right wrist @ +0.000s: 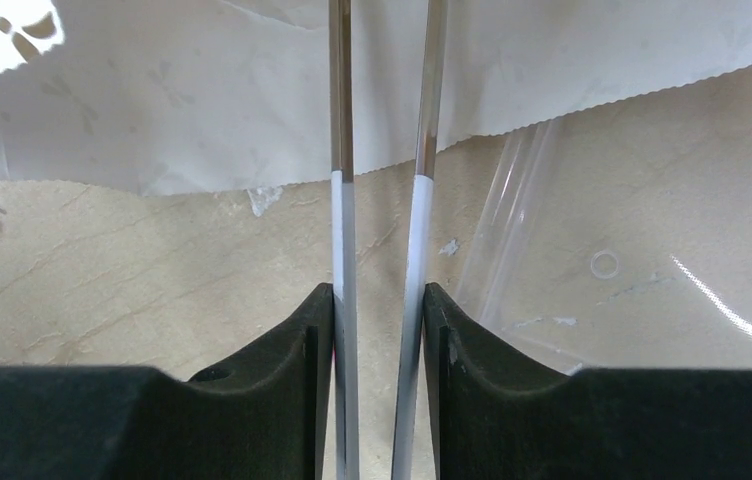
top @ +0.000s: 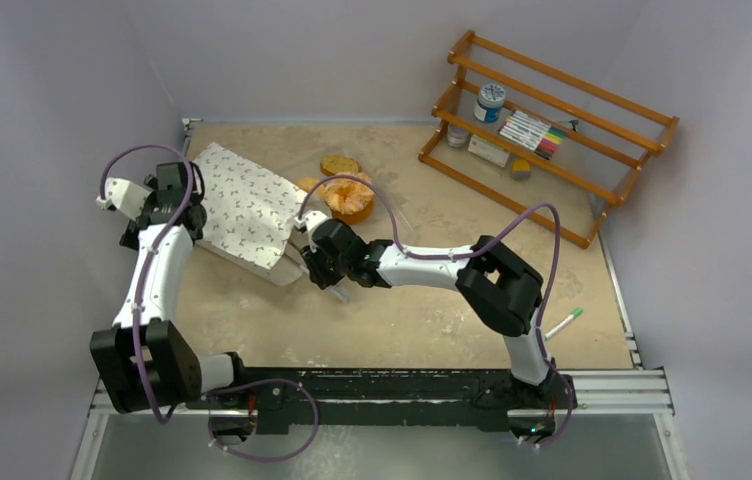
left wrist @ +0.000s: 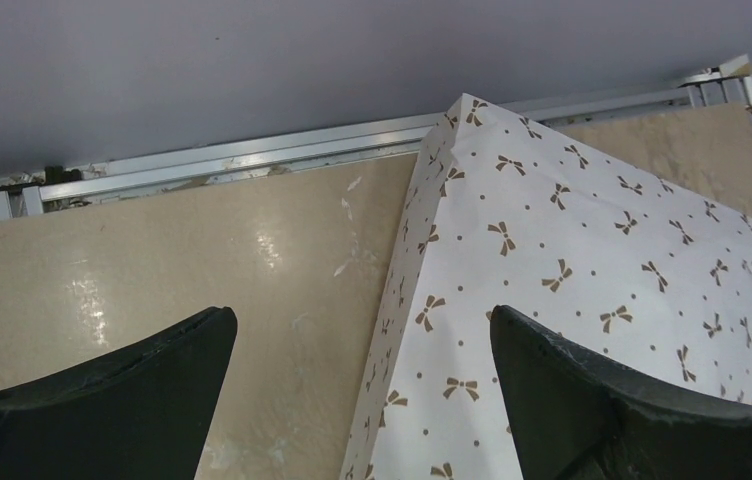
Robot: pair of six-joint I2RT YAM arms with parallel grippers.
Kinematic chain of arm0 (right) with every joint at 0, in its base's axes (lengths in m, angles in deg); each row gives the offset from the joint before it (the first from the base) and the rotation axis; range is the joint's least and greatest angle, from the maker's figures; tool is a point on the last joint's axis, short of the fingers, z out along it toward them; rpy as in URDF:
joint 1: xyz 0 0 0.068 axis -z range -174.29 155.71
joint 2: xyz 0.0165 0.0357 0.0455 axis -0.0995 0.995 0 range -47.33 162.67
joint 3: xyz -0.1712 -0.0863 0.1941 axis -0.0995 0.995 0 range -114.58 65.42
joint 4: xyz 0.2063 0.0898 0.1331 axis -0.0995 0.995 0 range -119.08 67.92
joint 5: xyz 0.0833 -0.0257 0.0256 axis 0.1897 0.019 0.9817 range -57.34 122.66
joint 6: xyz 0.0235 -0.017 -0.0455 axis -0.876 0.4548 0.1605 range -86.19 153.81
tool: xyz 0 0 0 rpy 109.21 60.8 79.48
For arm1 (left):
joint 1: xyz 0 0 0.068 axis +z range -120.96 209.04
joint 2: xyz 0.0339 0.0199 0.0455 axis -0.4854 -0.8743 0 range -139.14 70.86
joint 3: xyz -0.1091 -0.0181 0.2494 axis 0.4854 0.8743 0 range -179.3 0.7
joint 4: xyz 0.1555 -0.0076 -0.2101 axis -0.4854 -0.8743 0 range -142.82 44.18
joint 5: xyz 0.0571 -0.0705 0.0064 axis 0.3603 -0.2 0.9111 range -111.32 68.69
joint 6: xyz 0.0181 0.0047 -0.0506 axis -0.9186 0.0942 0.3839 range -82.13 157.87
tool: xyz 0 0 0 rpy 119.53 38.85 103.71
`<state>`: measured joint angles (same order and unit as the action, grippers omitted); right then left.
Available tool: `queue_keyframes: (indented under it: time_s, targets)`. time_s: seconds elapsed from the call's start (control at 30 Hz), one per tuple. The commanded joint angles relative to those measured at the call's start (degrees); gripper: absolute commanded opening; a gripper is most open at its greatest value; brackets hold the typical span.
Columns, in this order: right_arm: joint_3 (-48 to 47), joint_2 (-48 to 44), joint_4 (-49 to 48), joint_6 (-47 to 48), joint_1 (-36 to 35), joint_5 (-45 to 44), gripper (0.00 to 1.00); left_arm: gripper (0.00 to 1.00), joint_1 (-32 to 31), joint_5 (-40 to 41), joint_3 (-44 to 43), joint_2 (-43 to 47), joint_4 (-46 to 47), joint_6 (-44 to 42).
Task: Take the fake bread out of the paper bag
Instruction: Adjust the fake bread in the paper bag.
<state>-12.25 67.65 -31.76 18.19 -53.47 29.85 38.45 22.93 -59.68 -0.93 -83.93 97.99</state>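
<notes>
right fingers [right wrist: 297, 370] tight on tongs [right wrist: 343, 240]

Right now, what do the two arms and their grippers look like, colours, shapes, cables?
Both the left arm and right arm have white tubular links between chunky black joint housings. A purple cable loops loosely along each. The left gripper and right gripper have matte black, wedge-shaped fingers. No markings are visible.

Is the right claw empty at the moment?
No, the right claw is shut on the two thin arms of the metal tongs, which run up toward the paper bag.
</notes>
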Motion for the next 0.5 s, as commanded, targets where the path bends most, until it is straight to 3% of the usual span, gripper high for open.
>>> queue_keyframes:
  time_s: [0.0, 0.17, 0.47]
  targets:
    - [0.43, -3.03, -2.96, -1.04, 0.32, 1.02, 0.31, 1.00, 2.81, -1.50, -3.56, -3.82, 5.56, -2.66]
    - [0.18, -2.61, -2.99, -1.01, 0.53, 1.89, 0.30, 1.00, 6.51, -3.61, -8.09, -11.78, 5.94, -3.46]
    - [-0.19, -1.10, -3.09, -0.83, 0.76, 3.27, 0.30, 1.00, 13.34, -11.96, -9.92, -18.33, 12.46, -0.74]
